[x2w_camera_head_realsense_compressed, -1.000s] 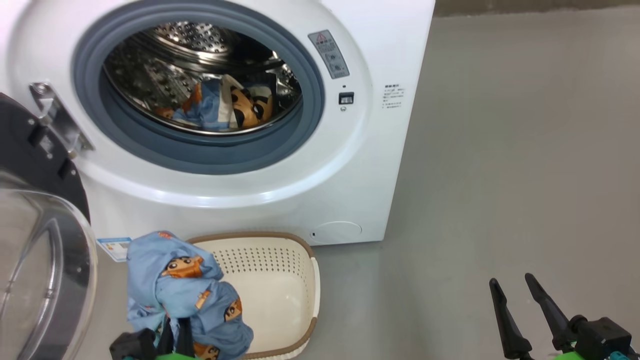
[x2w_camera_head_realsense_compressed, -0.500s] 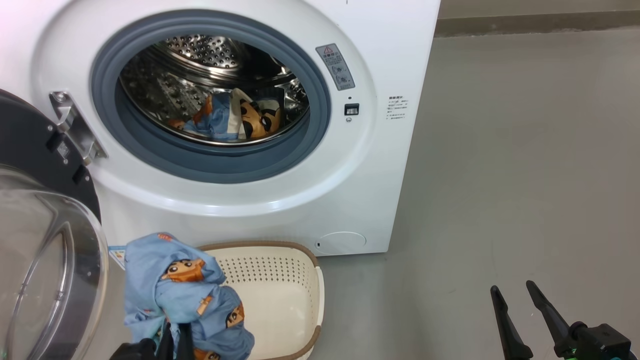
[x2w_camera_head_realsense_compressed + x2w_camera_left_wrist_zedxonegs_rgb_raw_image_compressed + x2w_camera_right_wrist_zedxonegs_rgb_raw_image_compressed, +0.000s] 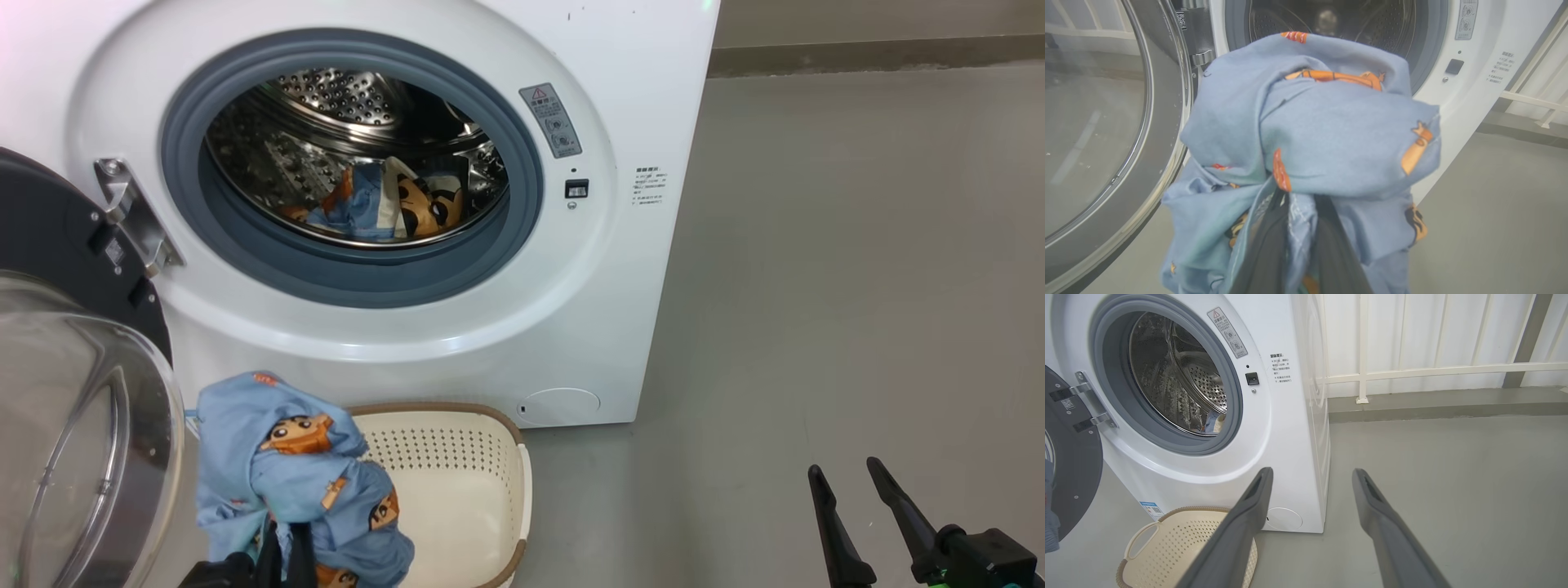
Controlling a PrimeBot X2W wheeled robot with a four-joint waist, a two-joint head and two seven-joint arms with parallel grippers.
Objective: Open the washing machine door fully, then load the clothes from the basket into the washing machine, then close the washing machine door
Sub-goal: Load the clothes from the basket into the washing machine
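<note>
left jaws raised clothes (image 3: 298,478) higher over basket (image 3: 445,445)

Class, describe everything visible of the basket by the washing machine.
The basket is cream-white plastic, a rounded rectangle with perforated walls, a brown woven-look rim and a cut-out side handle. It stands upright on the grey floor before the washing machine, its visible inside bare. The blue clothes cover its left end in the head view; contact is unclear.

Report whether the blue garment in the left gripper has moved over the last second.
Yes, upward. The clothes in the left gripper topped out level with the rim of the basket; now they stand above it, nearer the washing machine opening.
</note>
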